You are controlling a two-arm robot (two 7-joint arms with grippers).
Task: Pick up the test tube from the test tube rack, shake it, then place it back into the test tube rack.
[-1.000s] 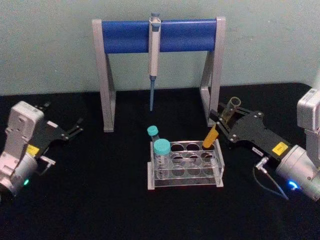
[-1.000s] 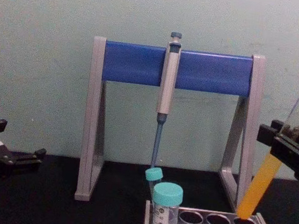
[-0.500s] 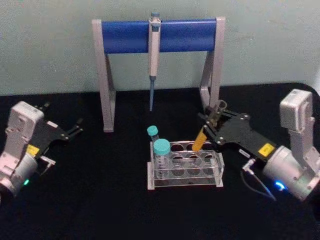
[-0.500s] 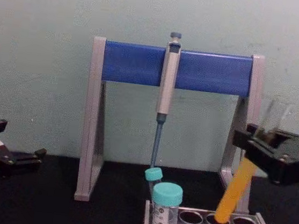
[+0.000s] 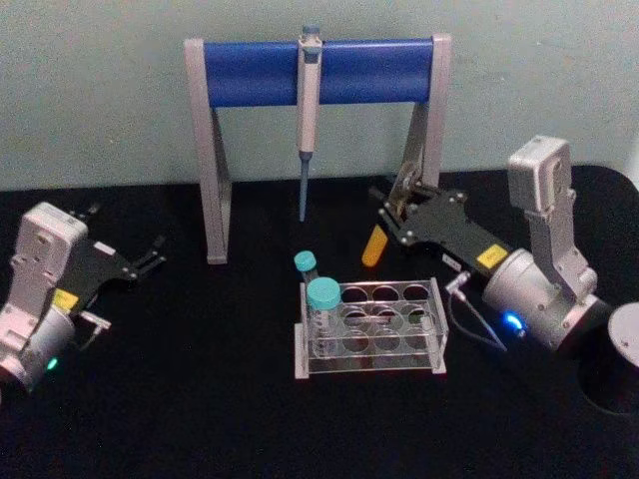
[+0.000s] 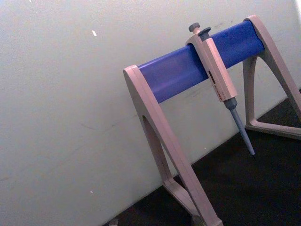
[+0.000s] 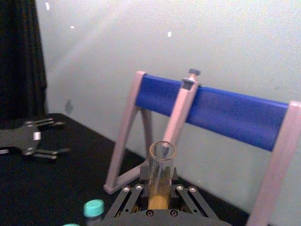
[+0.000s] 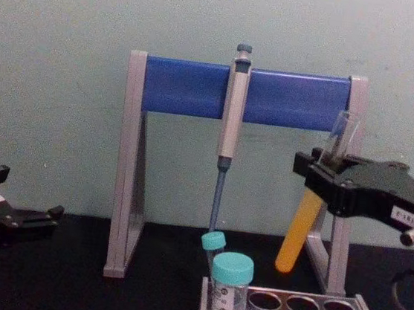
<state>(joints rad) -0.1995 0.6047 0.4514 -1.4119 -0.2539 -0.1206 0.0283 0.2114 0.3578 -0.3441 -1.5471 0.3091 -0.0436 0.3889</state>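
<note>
The right gripper (image 5: 395,214) sits right of centre in the head view, its jaws clamped on the upper part of the test tube (image 5: 373,248). The tube hangs tilted in the air, mouth toward the upper right and orange-filled round end toward the lower left. It is above and behind the test tube rack (image 5: 371,307), clear of its top plate. In the chest view the tube's tip ends well above the rack's open holes.

Two teal-capped tubes (image 5: 322,294) stand in the rack's left column. The pipette stand (image 5: 424,150) rises just behind the gripper, and a pipette (image 5: 308,110) hangs at top centre.

The left gripper (image 5: 128,230) rests at the left edge, jaws apart and holding nothing. Bare black tabletop (image 5: 220,399) lies between it and the rack.
</note>
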